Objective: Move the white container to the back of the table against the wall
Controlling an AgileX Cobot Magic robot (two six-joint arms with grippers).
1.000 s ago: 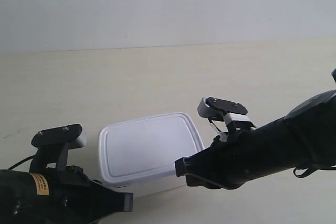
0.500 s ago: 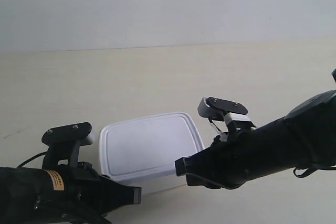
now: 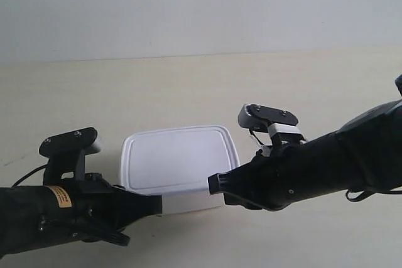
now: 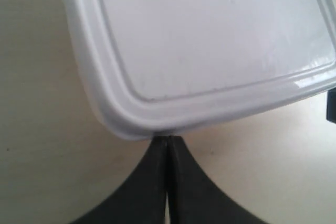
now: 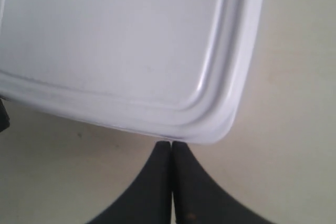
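Nearest, two black arms reach in over the wide pale cream wood-grain table [image 3: 188, 86]: the arm at the exterior view's left [image 3: 63, 211] and the arm at the exterior view's right [image 3: 301, 171]. The left gripper [image 4: 168, 141] has its two black fingers pressed flat together, holding nothing. Its tips meet one rounded near corner of the small rectangular white plastic container [image 3: 179, 158], just under the lid rim. The right gripper [image 5: 171, 144] is likewise closed on itself, tips at the other near corner. The container sits on the near half of the table, well apart from the plain pale grey-white wall [image 3: 188, 10] at the far side.

This looks like a two-point push toward the wall. Both tips should advance evenly and stay low. Rounded corners could let a tip slip off sideways, turning the box. Ease off once it meets the wall.

The arms hide the ends of the container's near side in the exterior view. I cannot tell whether the tips bear on the body or only the rim, nor what is inside.
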